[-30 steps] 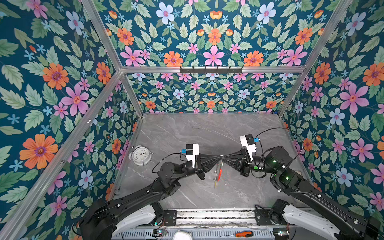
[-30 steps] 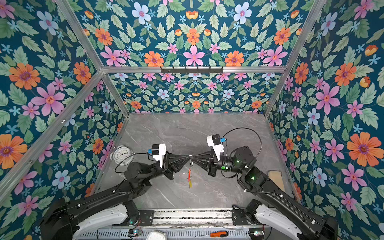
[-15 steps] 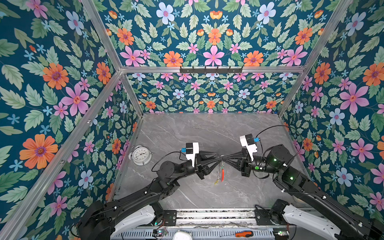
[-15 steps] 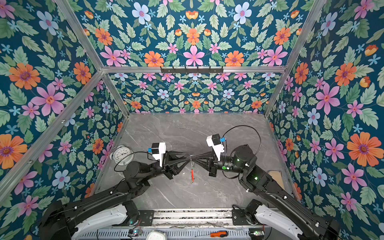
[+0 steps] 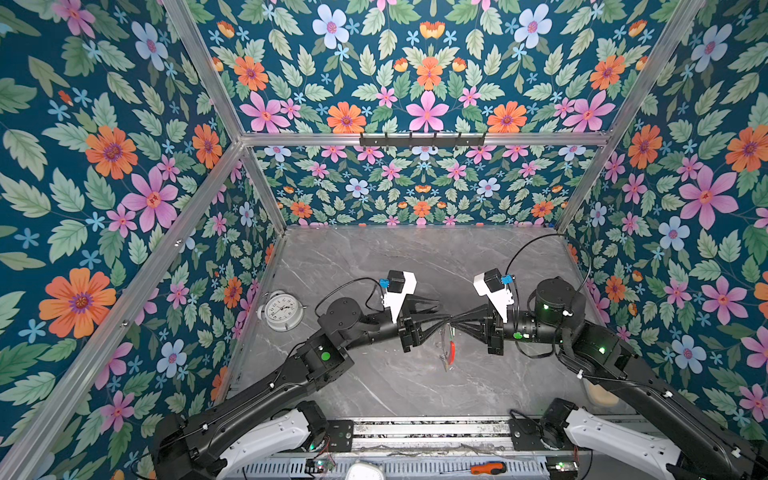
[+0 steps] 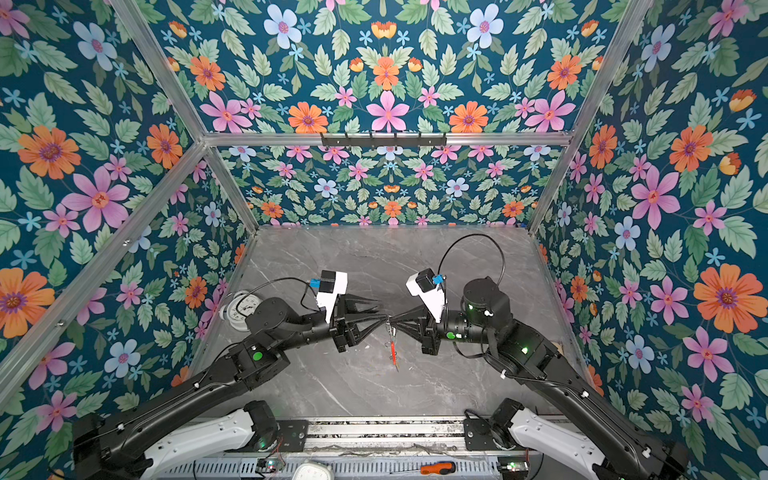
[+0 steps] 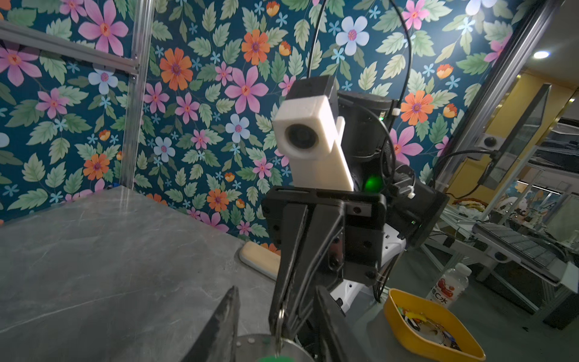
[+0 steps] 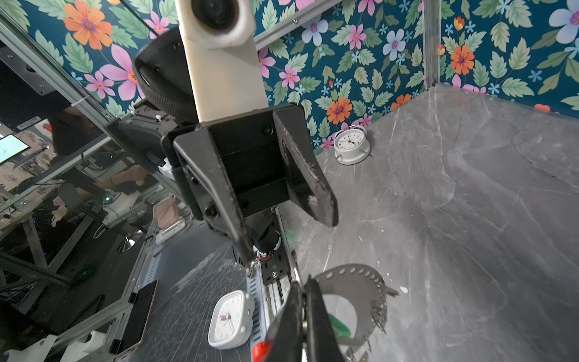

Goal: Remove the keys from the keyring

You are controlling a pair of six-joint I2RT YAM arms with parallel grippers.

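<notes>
Keyring (image 8: 354,279) hangs from the right pincer (image 8: 304,293) — open tabletop (image 5: 374,270) all round.

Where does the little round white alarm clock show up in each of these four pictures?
Top view: the round alarm clock stands at the left edge of the table, by the flowered wall.
Top view: same spot, partly hidden behind the left arm.
Left wrist view: not in it.
Right wrist view: on the table against the flowered wall.
Shared landmark: the grey marble table, seen in all four.

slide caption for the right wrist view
The right gripper pinches the keyring while the open left gripper faces it, clock by the wall.
</notes>
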